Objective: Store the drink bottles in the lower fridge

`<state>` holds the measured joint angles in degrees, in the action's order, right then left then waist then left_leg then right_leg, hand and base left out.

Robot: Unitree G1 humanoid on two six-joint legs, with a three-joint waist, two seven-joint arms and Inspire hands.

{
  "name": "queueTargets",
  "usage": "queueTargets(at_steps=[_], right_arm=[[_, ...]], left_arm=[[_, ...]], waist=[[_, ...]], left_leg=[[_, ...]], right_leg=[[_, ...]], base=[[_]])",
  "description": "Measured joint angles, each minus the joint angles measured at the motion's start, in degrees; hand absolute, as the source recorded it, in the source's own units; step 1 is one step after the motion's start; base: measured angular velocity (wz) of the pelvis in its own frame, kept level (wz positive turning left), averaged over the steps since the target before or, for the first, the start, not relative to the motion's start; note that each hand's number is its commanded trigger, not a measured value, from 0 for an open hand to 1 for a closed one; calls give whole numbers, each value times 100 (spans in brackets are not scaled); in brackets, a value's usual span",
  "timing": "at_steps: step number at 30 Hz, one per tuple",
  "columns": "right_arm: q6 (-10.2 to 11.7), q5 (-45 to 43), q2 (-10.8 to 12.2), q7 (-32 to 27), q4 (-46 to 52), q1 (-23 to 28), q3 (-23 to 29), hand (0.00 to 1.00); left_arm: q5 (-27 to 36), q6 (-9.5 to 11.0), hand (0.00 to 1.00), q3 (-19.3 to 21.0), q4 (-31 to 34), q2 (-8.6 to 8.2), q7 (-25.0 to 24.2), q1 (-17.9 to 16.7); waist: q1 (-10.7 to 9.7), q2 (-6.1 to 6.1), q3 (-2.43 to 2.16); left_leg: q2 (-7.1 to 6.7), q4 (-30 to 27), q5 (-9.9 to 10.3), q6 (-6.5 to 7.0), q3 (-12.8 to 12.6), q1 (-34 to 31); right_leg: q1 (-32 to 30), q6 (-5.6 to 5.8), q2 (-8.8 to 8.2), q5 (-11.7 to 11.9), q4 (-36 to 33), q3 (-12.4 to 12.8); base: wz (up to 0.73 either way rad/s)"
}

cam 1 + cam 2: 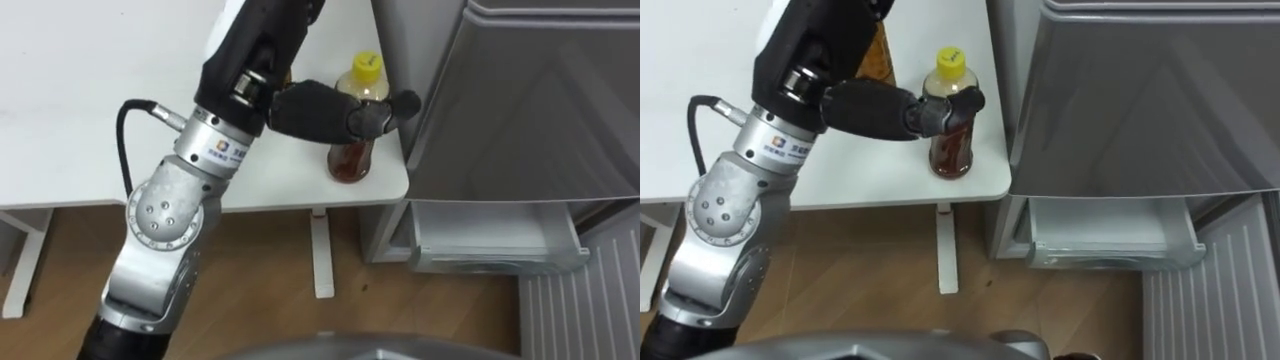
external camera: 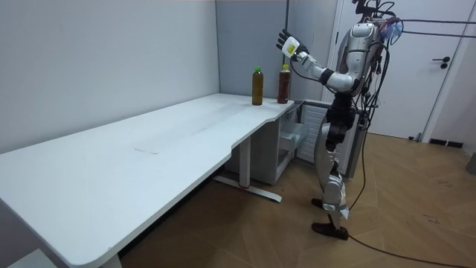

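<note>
Two bottles of brown drink stand on the corner of the white bench (image 1: 100,100), right next to the fridge (image 1: 540,110): a yellow-capped bottle (image 1: 350,160) nearest the edge and a green-capped bottle (image 2: 257,85) just beside it, further in. The left robot hand (image 1: 315,110) is empty. Its fingers are loose and mostly straight, and from the head cameras it sits in front of the yellow-capped bottle's shoulder, but the room view puts it up above the caps, so I'd say it's hovering and not touching. Down low, the fridge's bottom drawer (image 1: 495,240) is pulled out and looks ready to take them. On handling, these look like full plastic bottles, so a bit of weight, smooth slippery sides and a thin wall that'll dent if squeezed hard. I'd wrap around the middle of the body, below the shoulder, and not pinch the cap, since that way it'll swing. It's tall and close to the bench edge, so a sideways nudge could tip it off, or knock it into the neighbour.
</note>
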<state>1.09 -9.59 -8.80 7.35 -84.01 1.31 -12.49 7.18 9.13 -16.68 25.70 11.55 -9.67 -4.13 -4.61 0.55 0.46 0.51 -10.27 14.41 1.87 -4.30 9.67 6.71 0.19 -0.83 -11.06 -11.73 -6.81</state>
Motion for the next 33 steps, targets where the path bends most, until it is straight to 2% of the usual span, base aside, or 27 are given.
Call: queueTargets(at_steps=[5, 8, 16, 21, 27, 33], right_arm=[[-143, -2, -2, -37, 110, 3, 3, 0], [-186, -1, -9, -48, 155, 1, 3, 0], [-246, -41, -16, -92, 167, 1, 8, 0], [-249, -73, -17, -113, 144, 5, -1, 0], [-305, -159, -16, -89, 165, 5, -4, 0], [-370, -191, -12, -40, 173, 7, -18, 0]], left_arm=[[0, -288, 0, -43, -13, 62, -97, -3], [0, -387, 0, -46, -14, 61, -113, -5], [-6, -610, 0, -48, -99, 56, -137, -22], [-9, -634, 0, -159, -203, 54, -226, -75], [-10, -761, 0, -267, -300, 56, -342, -253], [-6, -792, 0, -270, -387, 54, -463, -257]], waist=[[6, -3, 1], [5, -20, 8], [5, -96, 18], [-10, -98, 16], [-14, -53, 25], [8, 67, 23]], left_leg=[[2, 50, 0, 0, -39, 0], [4, 59, 0, 0, -48, -8], [7, 75, 0, 0, -60, -49], [-5, 66, 0, 0, -61, -42], [-15, 52, -1, 0, -88, -42], [-3, 44, -1, 0, -115, -27]], right_leg=[[-43, 2, 10, 1, -2, 37], [-63, 2, 14, 1, 0, 36], [-120, 2, 19, 1, 0, 36], [-107, 3, 17, 1, 0, 64], [-114, 6, 10, -4, -1, 86], [-104, 12, 9, -12, 7, 125]], base=[[-4], [0], [0], [0], [0], [-1]])
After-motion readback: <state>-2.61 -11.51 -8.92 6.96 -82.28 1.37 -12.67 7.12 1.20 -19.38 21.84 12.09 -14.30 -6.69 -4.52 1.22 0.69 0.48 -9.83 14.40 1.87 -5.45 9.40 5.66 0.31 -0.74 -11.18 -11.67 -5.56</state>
